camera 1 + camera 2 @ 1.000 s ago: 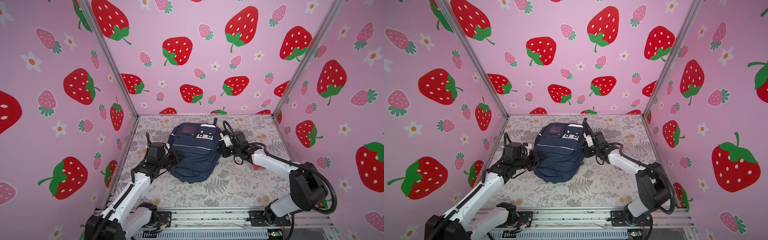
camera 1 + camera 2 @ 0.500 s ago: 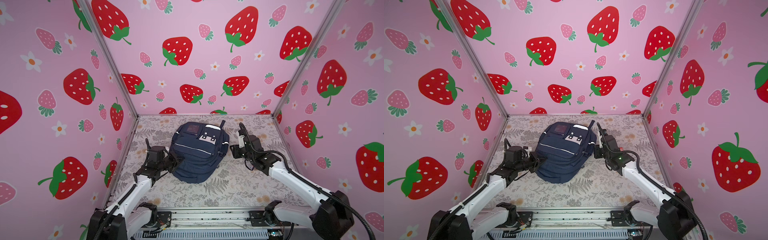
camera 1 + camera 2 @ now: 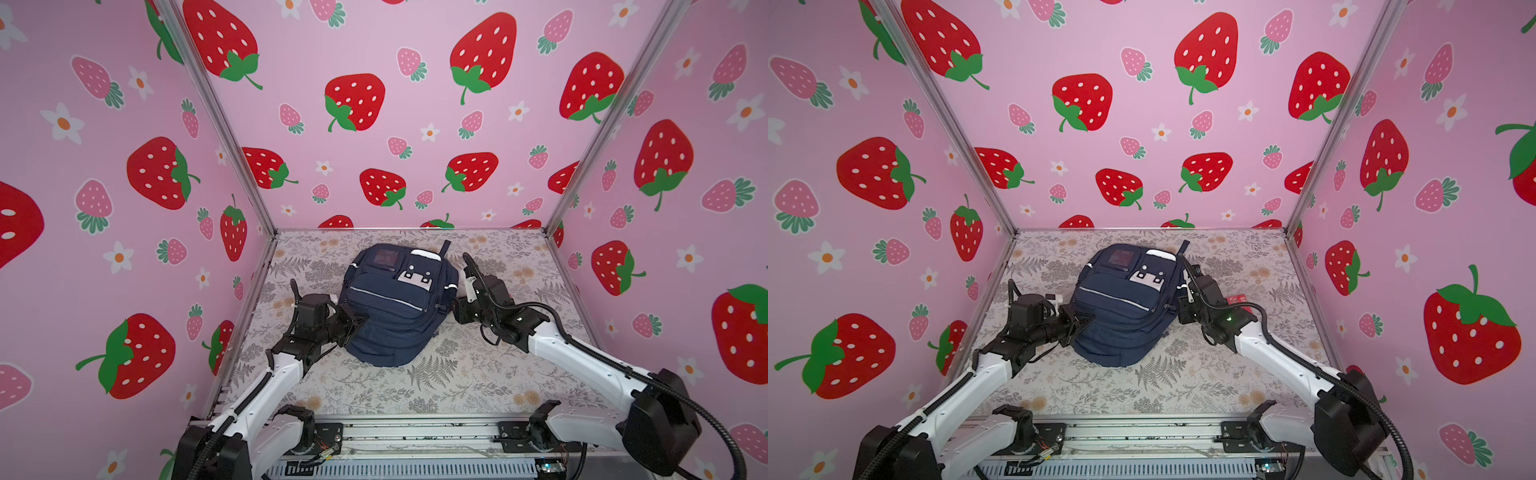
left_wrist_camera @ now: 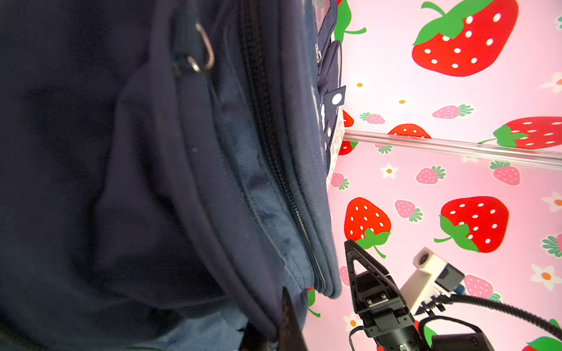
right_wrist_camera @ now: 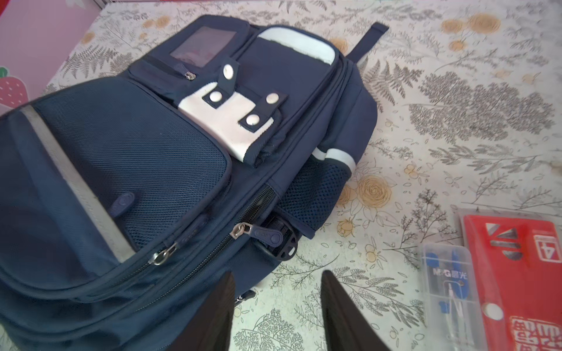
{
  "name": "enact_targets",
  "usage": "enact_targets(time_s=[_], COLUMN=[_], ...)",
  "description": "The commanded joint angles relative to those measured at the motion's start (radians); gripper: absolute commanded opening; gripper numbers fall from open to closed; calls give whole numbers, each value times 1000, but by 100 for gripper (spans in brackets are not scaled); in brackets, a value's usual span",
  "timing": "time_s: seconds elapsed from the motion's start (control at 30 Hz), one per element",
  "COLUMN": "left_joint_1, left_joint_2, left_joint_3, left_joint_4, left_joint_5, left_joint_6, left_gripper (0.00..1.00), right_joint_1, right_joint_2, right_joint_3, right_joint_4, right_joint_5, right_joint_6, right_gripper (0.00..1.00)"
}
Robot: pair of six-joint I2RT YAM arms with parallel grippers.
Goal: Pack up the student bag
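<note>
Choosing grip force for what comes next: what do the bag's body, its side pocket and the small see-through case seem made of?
The student bag: matte navy woven fabric, likely nylon or polyester; a fine weave shows on the front pocket. Its side pocket: dark open mesh, holes plainly visible. The case: clear plastic, probably rigid; its contents show through.

The fern-printed tabletop (image 5: pixel 456 121) carries the student bag (image 5: pixel 152 152) just left of the fingers (image 5: pixel 219 313) of the right gripper (image 5: pixel 276 279). Right of them, a clear M&G stationery case (image 5: pixel 447 288) touches a red packet (image 5: pixel 523 273).

Left hand (image 3: pixel 360 321) tips seemingly buried in student bag (image 3: pixel 395 316) folds, red packet (image 5: pixel 517 273) cut by frame edge
</note>
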Motion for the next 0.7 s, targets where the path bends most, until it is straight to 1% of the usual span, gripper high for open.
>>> enact_targets(time_s=[0.0,0.07,0.17,0.43,0.67], left_joint_1=[-4,-4,-4,-6,-6], left_joint_2=[-28,-30,-27,-20,-16], left_joint_3=[13,15,24,26,22], left_joint_4=[37,31,23,23,20], left_joint_5=[-12,-16,-12,-11,-5], left_joint_6=[-6,-6,1,4,12], left_gripper=[0,0,0,0,0], right_joint_1=[-2,-12,-19,-19,-19], right_joint_2=[22,51,98,230,279], right_joint_3=[4,8,27,91,125], right_joint_4=[6,8,-13,-3,38], right_joint_5=[-53,-77,-56,-34,-59], right_joint_6=[-17,-51,-78,-114,-125], right_gripper=[58,58,58,57,59])
